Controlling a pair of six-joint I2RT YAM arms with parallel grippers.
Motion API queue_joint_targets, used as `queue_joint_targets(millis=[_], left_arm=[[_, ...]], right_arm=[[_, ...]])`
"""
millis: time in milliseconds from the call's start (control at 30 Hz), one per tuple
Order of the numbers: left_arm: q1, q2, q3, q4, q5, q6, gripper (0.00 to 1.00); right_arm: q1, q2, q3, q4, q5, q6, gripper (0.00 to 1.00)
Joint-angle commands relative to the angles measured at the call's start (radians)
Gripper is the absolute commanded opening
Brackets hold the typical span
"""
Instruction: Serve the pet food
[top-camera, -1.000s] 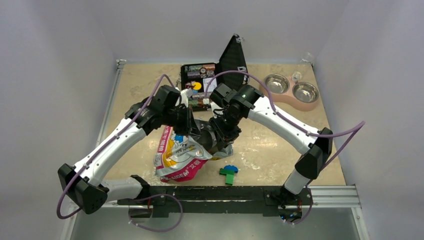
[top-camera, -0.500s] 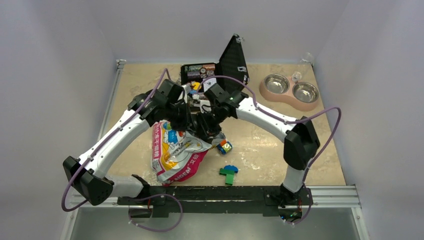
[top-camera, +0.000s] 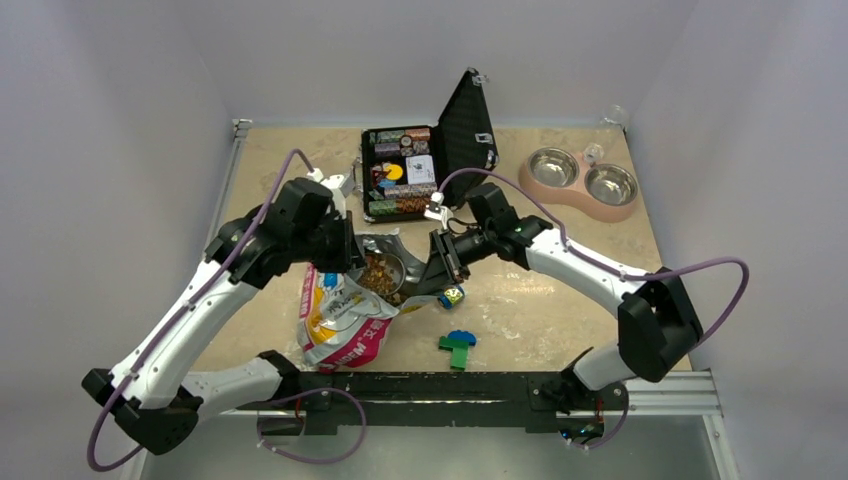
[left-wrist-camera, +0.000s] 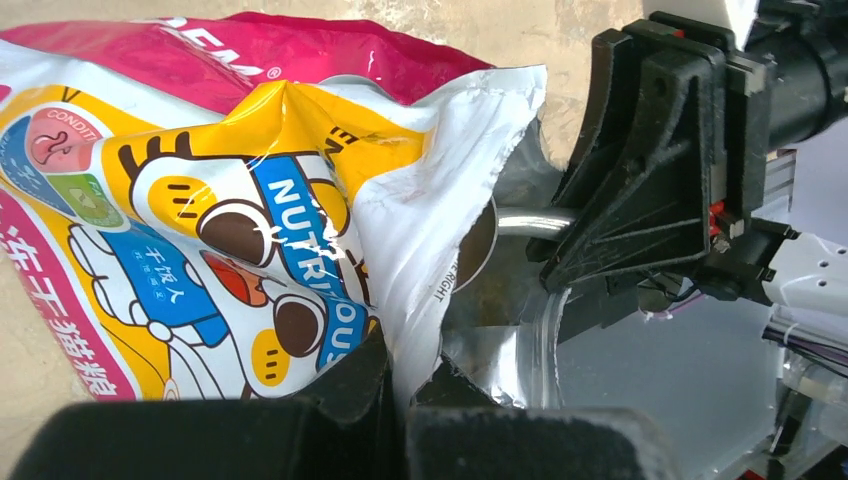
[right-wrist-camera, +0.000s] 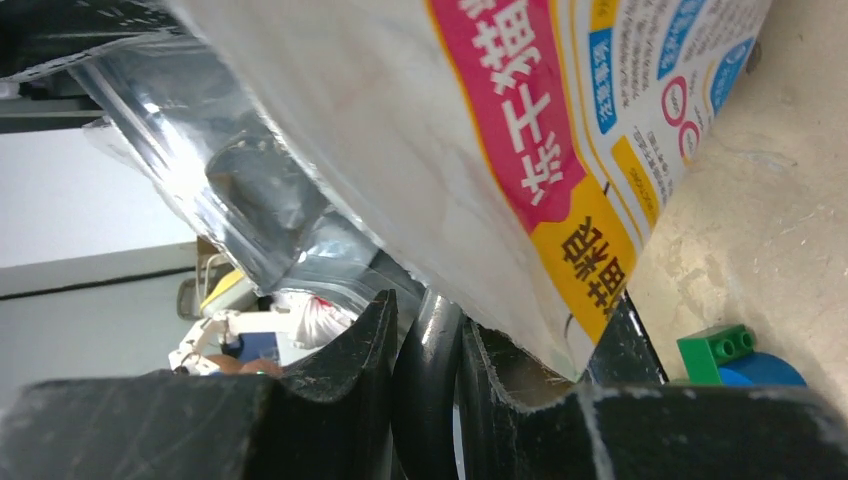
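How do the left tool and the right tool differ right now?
The left tool pinches the food bag by its edge; the right tool grips the scoop by its metal handle. Left tool's jaws meet; right tool's stand slightly apart around the handle. Both hold something.

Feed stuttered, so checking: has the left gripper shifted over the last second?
Yes. The left gripper, shut on the bag, has drawn leftward, away from the open black case.
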Motion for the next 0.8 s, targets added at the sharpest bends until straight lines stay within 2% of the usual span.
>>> queue_joint_targets(millis=[0, 167, 267, 333, 467, 533, 567, 633, 700, 767], left_arm=[[-0.008, -0.129, -0.027, 0.135, -0.001, 0.046, 0.0], [-0.009, -0.162, -0.052, 0.16, 0.012, 0.053, 0.0], [-0.008, -0.17, -0.07, 0.165, 0.002, 0.059, 0.0], [-0.008, -0.176, -0.079, 0.177, -0.004, 0.062, 0.0], [-0.007, -0.191, -0.085, 0.213, -0.005, 0.073, 0.0], [-0.009, -0.209, -0.094, 0.233, -0.015, 0.074, 0.0], [-0.009, -0.219, -0.102, 0.249, -0.022, 0.072, 0.0], [-0.008, -0.241, -0.114, 0.266, -0.04, 0.066, 0.0], [-0.009, -0.251, -0.115, 0.263, -0.045, 0.065, 0.0], [-0.008, -0.259, -0.115, 0.252, -0.051, 0.065, 0.0]], right_arm=[[-0.027, -0.031, 0.042, -0.042, 0.017, -0.012, 0.0], [-0.036, -0.152, -0.009, -0.032, 0.014, 0.056, 0.0], [-0.035, -0.154, -0.02, 0.045, -0.01, 0.107, 0.0], [-0.035, -0.147, -0.032, 0.028, -0.018, 0.097, 0.0], [-0.035, -0.233, -0.135, 0.147, -0.023, 0.162, 0.0], [-0.031, -0.173, -0.154, 0.253, -0.028, 0.223, 0.0], [-0.03, -0.134, -0.157, 0.36, -0.051, 0.264, 0.0], [-0.031, -0.115, -0.16, 0.362, -0.074, 0.282, 0.0], [-0.031, -0.21, -0.196, 0.311, -0.02, 0.259, 0.0], [-0.034, -0.223, -0.2, 0.366, 0.006, 0.312, 0.0]])
